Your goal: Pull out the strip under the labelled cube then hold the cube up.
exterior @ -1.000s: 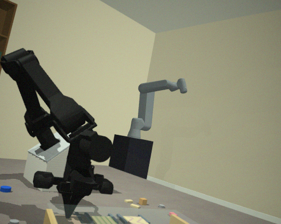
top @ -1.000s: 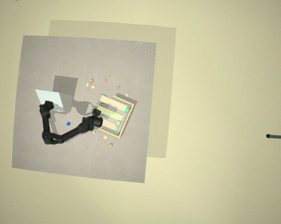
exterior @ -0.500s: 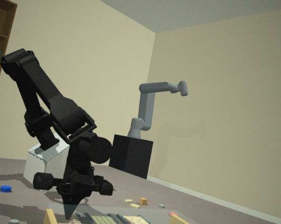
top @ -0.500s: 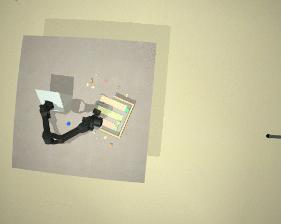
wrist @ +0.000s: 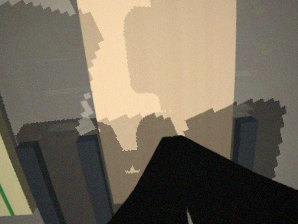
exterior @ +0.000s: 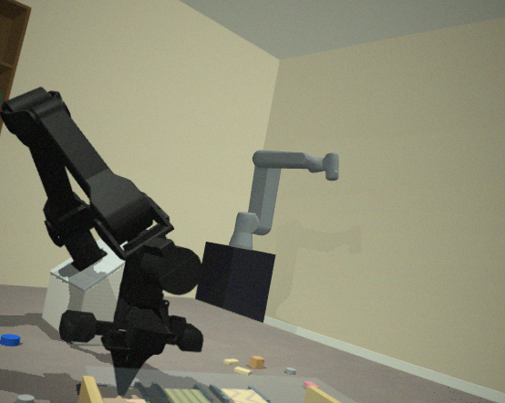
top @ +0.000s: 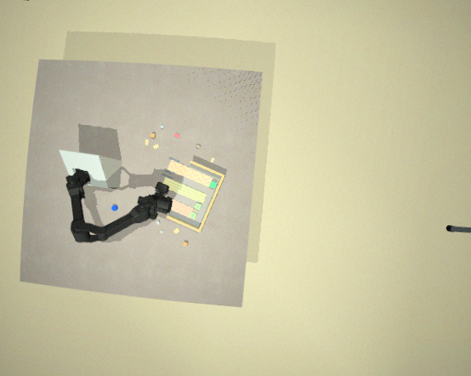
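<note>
A yellow-rimmed tray (top: 211, 202) (exterior: 90, 389) holds three strips side by side: an orange zigzag strip (top: 190, 172) (exterior: 237, 396), a yellow-green striped strip (top: 185, 191) (exterior: 185, 396) and a salmon strip (top: 182, 209) (wrist: 153, 30). A green cube sits at the far end of each: a bright green cube (top: 212, 185) and two paler green cubes (top: 197, 206) (top: 193, 215). Their labels are too small to read. My gripper (top: 166, 206) (exterior: 123, 389) (wrist: 172, 145) is shut, points straight down and has its tips low over the near end of the salmon strip. Whether the tips touch it I cannot tell.
A white box (top: 96, 168) (exterior: 76, 292) carries my arm's base. A blue disc (top: 115, 207) (exterior: 10, 339) and small loose blocks (top: 153, 135) (exterior: 257, 362) lie around the tray. A grey arm on a dark box (exterior: 235, 278) stands by the wall.
</note>
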Robot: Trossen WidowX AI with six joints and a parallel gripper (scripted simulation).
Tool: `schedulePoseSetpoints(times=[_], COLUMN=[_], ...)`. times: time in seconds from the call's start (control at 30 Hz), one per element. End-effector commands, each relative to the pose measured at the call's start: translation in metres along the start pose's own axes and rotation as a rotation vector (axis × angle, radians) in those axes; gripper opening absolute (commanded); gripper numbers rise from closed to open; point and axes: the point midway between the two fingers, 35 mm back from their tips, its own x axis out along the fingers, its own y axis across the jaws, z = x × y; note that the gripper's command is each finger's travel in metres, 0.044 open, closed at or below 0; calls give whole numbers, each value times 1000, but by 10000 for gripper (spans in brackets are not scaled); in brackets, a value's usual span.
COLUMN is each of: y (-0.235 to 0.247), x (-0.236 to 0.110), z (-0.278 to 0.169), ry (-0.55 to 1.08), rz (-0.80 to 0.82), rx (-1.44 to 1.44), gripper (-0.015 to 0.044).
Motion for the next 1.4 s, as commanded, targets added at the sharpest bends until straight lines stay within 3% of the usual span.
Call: schedulePoseSetpoints(times=[0.0, 0.57, 1.37], y=[1, 1, 1], x=[1, 3, 4], z=[0, -1, -38], ry=[1, 1, 3], rz=[5, 5, 5], rx=[-4, -4, -6], gripper=[0, 0, 0])
